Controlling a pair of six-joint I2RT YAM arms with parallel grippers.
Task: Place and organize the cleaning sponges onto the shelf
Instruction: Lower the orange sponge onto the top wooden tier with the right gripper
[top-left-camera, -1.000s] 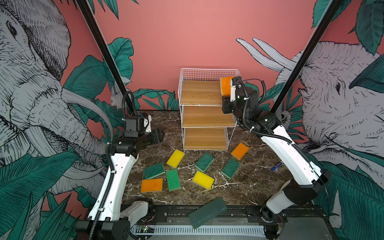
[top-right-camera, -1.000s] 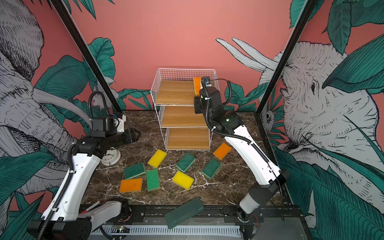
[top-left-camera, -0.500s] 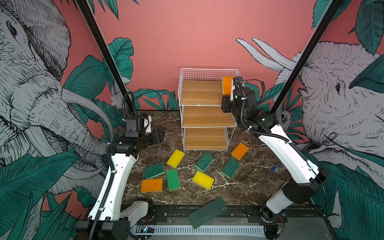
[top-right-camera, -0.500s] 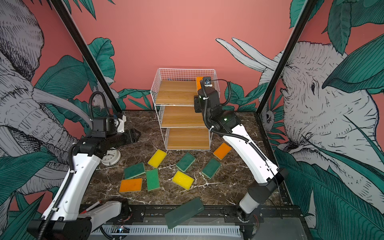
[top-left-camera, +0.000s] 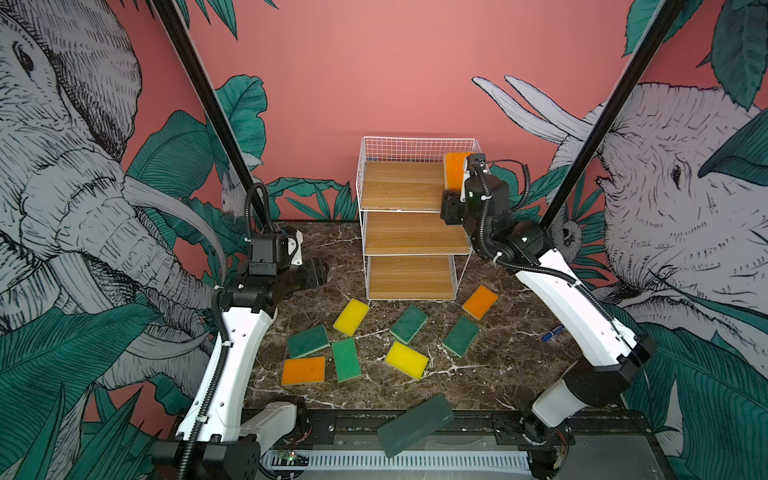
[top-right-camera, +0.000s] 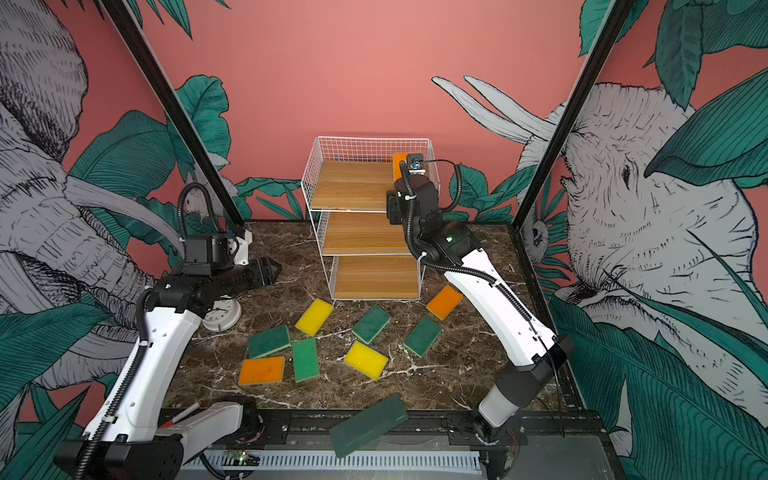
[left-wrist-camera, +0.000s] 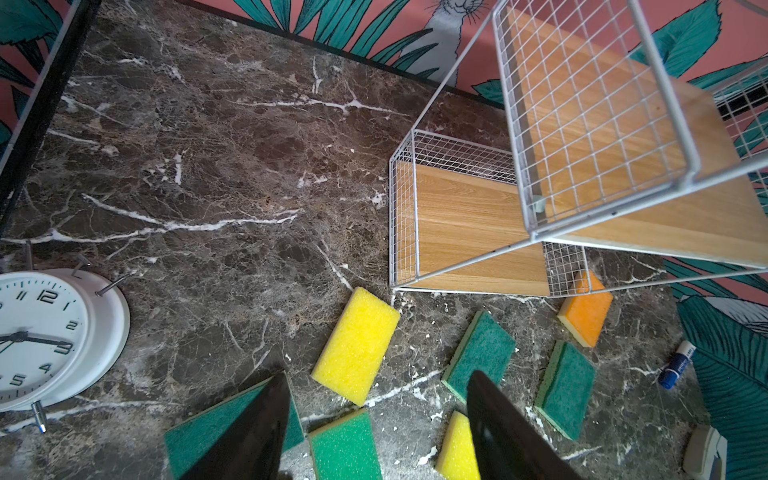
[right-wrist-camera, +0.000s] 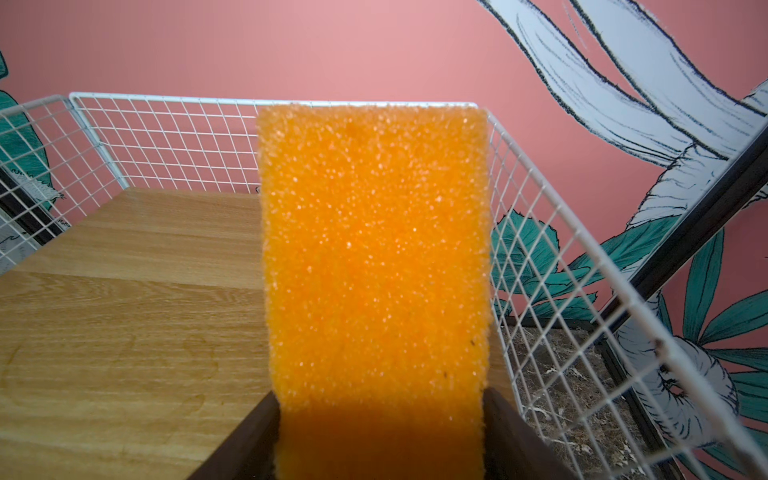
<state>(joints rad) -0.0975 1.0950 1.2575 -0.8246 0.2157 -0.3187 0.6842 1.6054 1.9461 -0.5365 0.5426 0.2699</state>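
Spreading under everything, the brown marble tabletop (top-left-camera: 498, 374) carries the shelf (top-left-camera: 399, 187), a white wire rack with three stepped wooden boards that stands against the back wall. The right arm is stretched up to the top board. There the right gripper (right-wrist-camera: 379, 397) has an orange sponge (right-wrist-camera: 374, 249) lying between its dark fingers (right-wrist-camera: 257, 436). The fingers sit right at the sponge's long sides, but it cannot be told whether they press it or stand just clear. That sponge is at the right end of the top board, alongside the right wire wall. The left gripper (left-wrist-camera: 378, 382) hangs above the table to the left of the shelf, its jaws spread wide with nothing between them. A dark green slab (top-left-camera: 415, 424) lies tilted across the black rail at the front edge. Eight more sponges lie scattered on the marble before the shelf. They are a yellow sponge (top-left-camera: 351, 316) near its left corner, a second yellow sponge (top-left-camera: 406, 360) nearer the front, a second orange sponge (top-left-camera: 480, 302) by its right corner, a third orange sponge (top-left-camera: 303, 370) at front left, and four green-faced sponges (top-left-camera: 408, 324) (top-left-camera: 460, 336) (top-left-camera: 308, 341) (top-left-camera: 346, 359). A white clock (top-right-camera: 222, 311) lies face up beside the left arm. A small blue marker-like thing (top-left-camera: 552, 332) lies near the right arm.
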